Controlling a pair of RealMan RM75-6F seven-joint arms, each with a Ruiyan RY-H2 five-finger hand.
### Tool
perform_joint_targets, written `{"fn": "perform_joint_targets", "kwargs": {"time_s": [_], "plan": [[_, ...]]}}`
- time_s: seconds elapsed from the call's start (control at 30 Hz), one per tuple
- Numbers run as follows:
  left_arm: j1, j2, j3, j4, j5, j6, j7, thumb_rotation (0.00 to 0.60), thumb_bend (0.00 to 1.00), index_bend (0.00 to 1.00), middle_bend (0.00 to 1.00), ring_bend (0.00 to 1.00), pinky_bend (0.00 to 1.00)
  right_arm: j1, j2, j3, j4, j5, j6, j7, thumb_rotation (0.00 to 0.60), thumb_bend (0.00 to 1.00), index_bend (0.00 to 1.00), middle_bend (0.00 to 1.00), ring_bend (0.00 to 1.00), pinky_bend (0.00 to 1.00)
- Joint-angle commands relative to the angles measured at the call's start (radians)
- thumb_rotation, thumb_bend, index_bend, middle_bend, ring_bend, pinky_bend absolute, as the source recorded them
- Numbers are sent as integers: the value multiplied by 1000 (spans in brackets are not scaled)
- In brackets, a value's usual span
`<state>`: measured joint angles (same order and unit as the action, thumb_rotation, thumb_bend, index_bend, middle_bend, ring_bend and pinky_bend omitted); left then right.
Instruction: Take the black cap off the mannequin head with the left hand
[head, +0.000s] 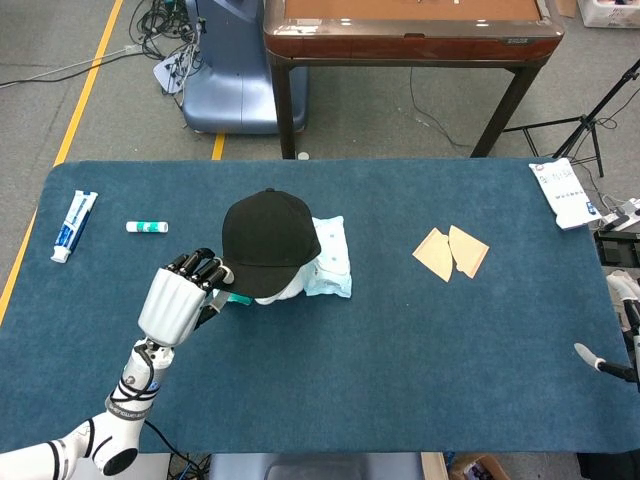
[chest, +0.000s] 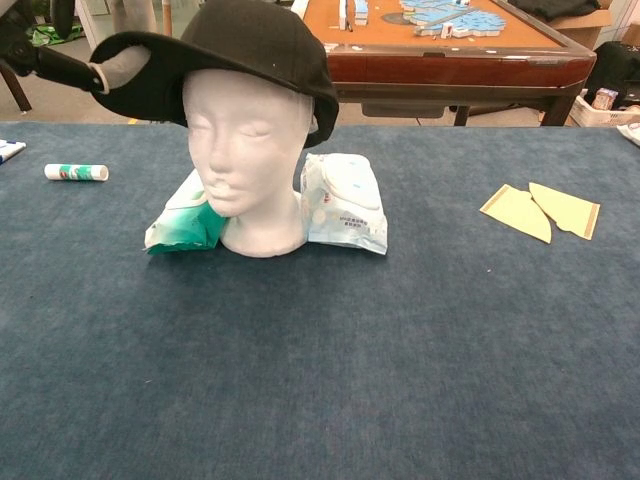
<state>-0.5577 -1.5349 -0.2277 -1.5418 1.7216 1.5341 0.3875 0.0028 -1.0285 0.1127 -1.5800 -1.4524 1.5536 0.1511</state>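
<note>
Cap: black cap (chest: 250, 45) sits tilted on the mannequin head (chest: 245, 150), brim raised toward the left, back edge low on the crown; the whole face shows under it in the chest view.
Brim: pinched by the left hand (head: 180, 300); its fingers (head: 205, 268) close on the brim edge, one light fingertip pressed under the brim in the chest view.
Mannequin head: white foam, upright on the blue tabletop (chest: 400, 380), near the middle of it.
Packs: a green-and-white pack (chest: 180, 222) touches the neck on one side, a pale blue wipes pack (chest: 345, 203) touches it on the other.
Left arm: rises from the near edge of the tabletop in the head view.
Right hand: only part of it (head: 598, 362) shows at the right edge in the head view, pale fingertips on dark links; its fingers are spread open.
Other things: tan paper pieces (head: 450, 252), a small green-and-white tube (head: 147, 227), a toothpaste tube (head: 73, 226), and a booklet (head: 565, 193) lie well apart on the tabletop.
</note>
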Motion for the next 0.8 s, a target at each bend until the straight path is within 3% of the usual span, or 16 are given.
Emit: {"fn": "perform_joint_targets", "kwargs": {"time_s": [0.03, 0.8], "plan": [[-4, 8, -5, -8, -4, -6, 6, 600, 495, 575, 604, 373, 611, 0, 0, 0, 0, 0, 0, 0, 600, 0, 132, 163, 84, 163], [-55, 55, -87, -33, -73, -46, 50, 600, 495, 583, 612, 373, 611, -1, 1, 0, 2, -2, 2, 7, 600, 0, 132, 163, 84, 162]]}}
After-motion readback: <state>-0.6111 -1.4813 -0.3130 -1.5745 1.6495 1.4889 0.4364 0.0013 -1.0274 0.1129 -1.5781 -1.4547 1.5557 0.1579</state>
